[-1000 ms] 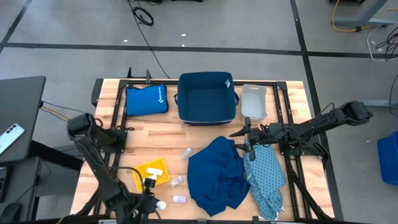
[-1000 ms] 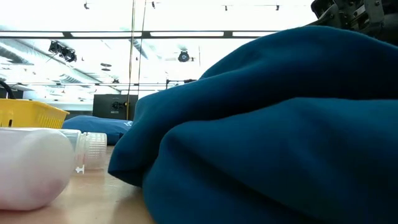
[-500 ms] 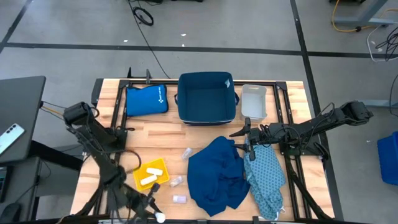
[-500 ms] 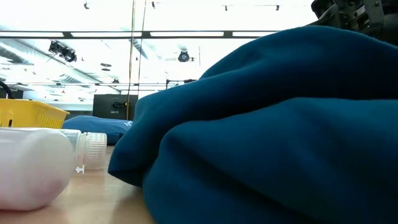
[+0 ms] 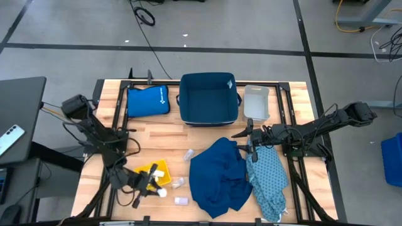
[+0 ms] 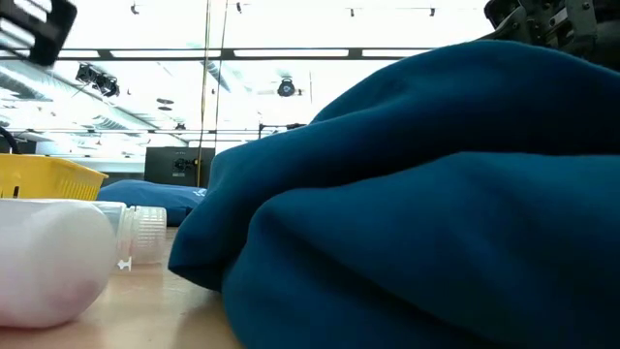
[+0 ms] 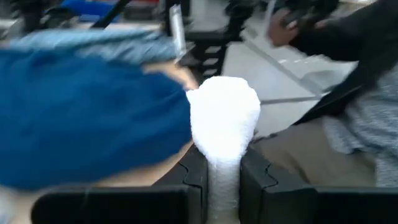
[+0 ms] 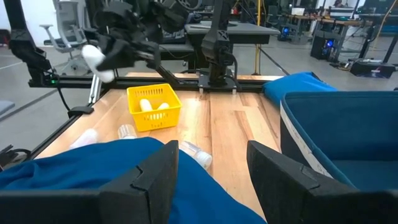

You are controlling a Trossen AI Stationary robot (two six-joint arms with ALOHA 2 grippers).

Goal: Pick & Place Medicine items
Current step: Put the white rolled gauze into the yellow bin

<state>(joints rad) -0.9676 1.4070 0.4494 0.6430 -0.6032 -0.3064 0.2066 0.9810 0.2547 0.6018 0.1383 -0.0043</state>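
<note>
Carrying small white soft roll (image 7: 224, 118) clamped in left end effector (image 5: 157, 188), raised near yellow plastic tray (image 5: 155, 174) at tabletop (image 5: 207, 135) near-left corner, likely for drop-in. Right end effector (image 8: 211, 163) open, idle mid-tabletop.

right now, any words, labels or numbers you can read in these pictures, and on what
None can be read.
Flat blue pouch: a small white mark, too small to read.
White soft roll held in the left gripper: no label shows.
Bottle lying in the low view: no print shows.
</note>
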